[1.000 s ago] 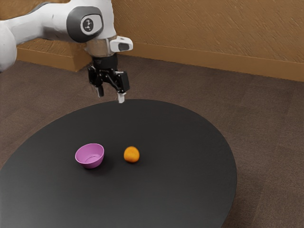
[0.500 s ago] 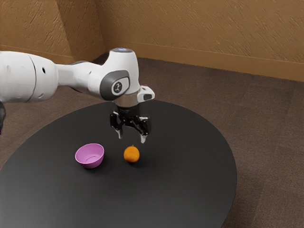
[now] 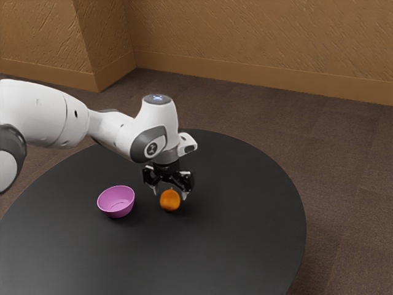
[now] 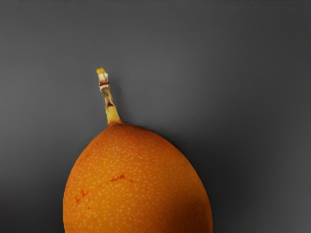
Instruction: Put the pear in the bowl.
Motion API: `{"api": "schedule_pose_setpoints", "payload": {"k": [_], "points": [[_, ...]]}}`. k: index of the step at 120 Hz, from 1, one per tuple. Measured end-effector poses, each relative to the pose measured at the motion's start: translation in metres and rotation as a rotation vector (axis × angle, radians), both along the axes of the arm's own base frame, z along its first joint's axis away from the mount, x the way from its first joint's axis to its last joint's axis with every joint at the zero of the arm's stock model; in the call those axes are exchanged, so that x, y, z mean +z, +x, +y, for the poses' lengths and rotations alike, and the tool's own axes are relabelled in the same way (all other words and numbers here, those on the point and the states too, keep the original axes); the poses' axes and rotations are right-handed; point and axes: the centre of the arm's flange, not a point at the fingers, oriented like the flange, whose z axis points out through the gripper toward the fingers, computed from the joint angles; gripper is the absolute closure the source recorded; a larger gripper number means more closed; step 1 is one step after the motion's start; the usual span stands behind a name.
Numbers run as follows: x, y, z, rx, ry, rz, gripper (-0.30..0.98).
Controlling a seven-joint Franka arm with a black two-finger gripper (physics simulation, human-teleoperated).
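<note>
Two loose things are on one round black counter (image 3: 239,233): one orange fruit (image 3: 170,201) and one purple bowl (image 3: 116,202); the fruit has one stem (image 4: 105,90); there is one arm (image 3: 46,117), white and grey, bearing one end effector (image 3: 170,195), and that has two fingers (image 3: 185,195); below the counter there is one brown floor (image 3: 344,160); the wrist view has one fruit, with one stem.
</note>
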Motion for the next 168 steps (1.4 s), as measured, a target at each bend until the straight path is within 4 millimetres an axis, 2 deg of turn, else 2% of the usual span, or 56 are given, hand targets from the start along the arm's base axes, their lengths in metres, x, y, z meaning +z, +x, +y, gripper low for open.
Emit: {"api": "schedule_pose_setpoints", "payload": {"k": [66,88,122,144,168], "points": [[-0.035,-0.004,0.011,0.081,-0.006,-0.010,0.05],[-0.034,0.000,0.015,0.098,-0.010,-0.031,0.09],[-0.034,0.004,0.017,0.112,-0.012,-0.044,0.25],[-0.035,0.005,0.017,0.116,-0.010,-0.046,0.28],[-0.005,0.003,0.018,0.124,-0.014,-0.084,0.39]]}}
